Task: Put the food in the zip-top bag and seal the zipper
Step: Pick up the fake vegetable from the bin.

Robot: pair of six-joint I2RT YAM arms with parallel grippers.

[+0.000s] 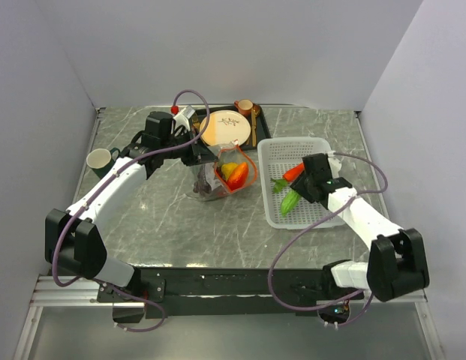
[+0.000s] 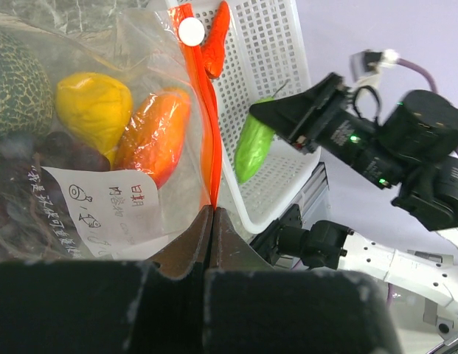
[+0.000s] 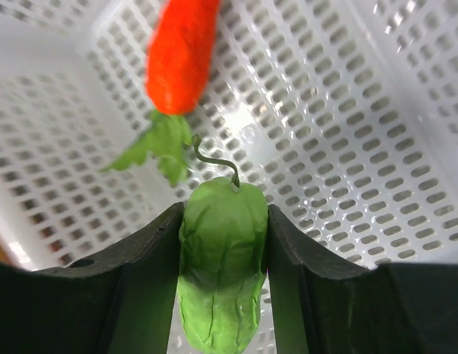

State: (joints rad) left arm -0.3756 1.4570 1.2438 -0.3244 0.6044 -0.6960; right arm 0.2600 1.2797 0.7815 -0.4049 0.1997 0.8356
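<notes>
Zip-top bag [image 1: 229, 174] stands near the middle of the grey marble-patterned table [image 1: 180, 225], clear and floppy, its mouth facing up. The left gripper [image 2: 212, 221] is pinched tight on the bag's orange-red zipper [image 2: 206, 125], which runs up from the fingertips to a small white round slider [image 2: 191, 30]. Through the plastic show a yellow pear [image 2: 92, 107], an orange-red piece [image 2: 155, 140] just beside it, a netted green melon [image 2: 18, 88] and dark purple grapes [image 2: 59, 151]. A white label [image 2: 110, 210] with handwriting is on the bag's wall.

To the right of the bag sits a white mesh basket [image 1: 323, 150]. Inside it, the right gripper [image 3: 223, 243] is clamped on a green cucumber [image 3: 221, 273], one finger against each side, stem end pointing away from the wrist. Whether the cucumber is lifted off the basket floor cannot be told. A carrot [image 3: 181, 51] with green leaves lies just beyond it.

Behind the bag is a dark tray [image 1: 255, 139] holding a pale plate [image 1: 226, 127]. A green mug [image 1: 100, 159] stands at the far left.
</notes>
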